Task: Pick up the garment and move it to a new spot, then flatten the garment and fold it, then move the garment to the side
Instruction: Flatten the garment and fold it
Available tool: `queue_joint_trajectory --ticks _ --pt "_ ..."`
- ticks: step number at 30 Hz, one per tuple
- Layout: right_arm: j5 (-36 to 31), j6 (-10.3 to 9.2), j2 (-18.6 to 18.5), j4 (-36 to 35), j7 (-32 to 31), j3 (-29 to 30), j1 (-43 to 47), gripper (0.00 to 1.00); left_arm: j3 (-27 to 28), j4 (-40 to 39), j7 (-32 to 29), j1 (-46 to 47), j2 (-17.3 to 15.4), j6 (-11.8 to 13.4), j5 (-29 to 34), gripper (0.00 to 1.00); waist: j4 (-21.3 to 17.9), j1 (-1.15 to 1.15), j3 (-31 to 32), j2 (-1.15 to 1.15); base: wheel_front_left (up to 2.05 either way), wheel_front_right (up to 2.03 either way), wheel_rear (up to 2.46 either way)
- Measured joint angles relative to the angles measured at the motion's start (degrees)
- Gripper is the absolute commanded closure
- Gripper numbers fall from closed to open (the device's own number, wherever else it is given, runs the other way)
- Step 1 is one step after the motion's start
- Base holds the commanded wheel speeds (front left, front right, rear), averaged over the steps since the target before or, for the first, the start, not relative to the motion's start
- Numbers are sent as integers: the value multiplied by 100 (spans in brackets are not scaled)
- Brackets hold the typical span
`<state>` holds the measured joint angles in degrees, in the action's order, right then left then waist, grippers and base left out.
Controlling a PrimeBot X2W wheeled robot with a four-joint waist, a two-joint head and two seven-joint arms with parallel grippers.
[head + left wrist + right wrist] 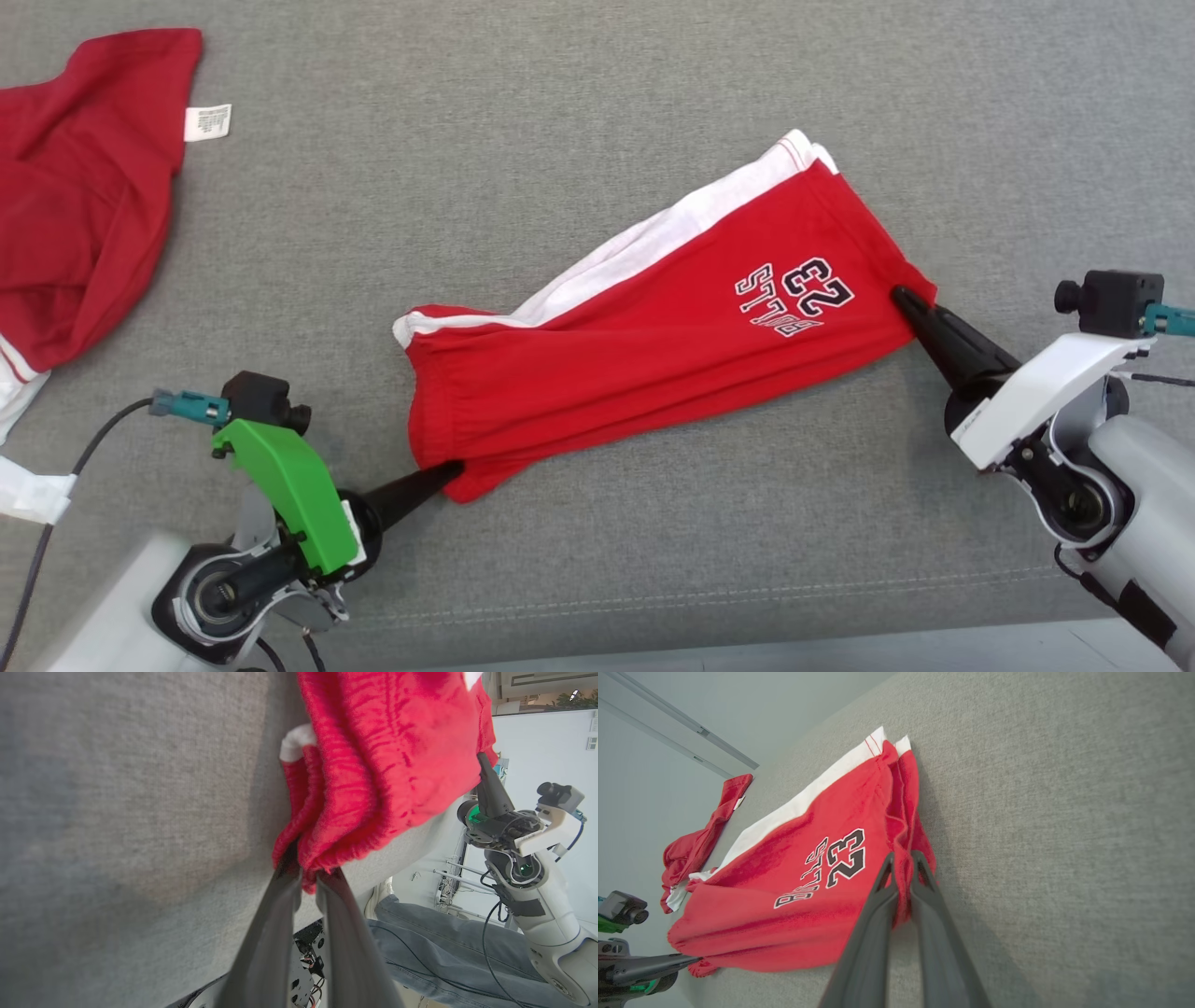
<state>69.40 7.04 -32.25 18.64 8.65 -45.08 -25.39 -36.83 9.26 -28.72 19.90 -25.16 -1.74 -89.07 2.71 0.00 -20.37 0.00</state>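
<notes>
Closest in, at lower left, the left gripper [453, 469] is pinched tight on the waistband corner of the red shorts [635, 345]. Further back on that side, a second red garment [75, 205] lies bunched at the edge of the grey fabric surface [597, 93]. The shorts stretch slantwise across the middle of that surface, with a white stripe [653, 238] along the far edge and a "23" print [818, 285] near the right end. At that end the right gripper [901, 296] is clamped narrow on the hem corner.
</notes>
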Motion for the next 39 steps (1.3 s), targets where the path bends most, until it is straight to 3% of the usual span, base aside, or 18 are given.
queue_joint_trajectory --ticks 14,32,39 --pt "-20 -267 -2 -743 349 -45 883 100 134 -389 -255 -65 -369 5 -144 100 -233 0 7 0 0 0 0" --pt "-32 -514 64 -1036 501 180 1241 100 133 -603 -409 -263 -524 22 -303 100 17 0 100 0 0 0 0" --pt "-89 -564 142 -1134 502 177 1258 100 76 -659 -755 -259 -637 63 -394 100 -1 0 83 0 0 0 0"
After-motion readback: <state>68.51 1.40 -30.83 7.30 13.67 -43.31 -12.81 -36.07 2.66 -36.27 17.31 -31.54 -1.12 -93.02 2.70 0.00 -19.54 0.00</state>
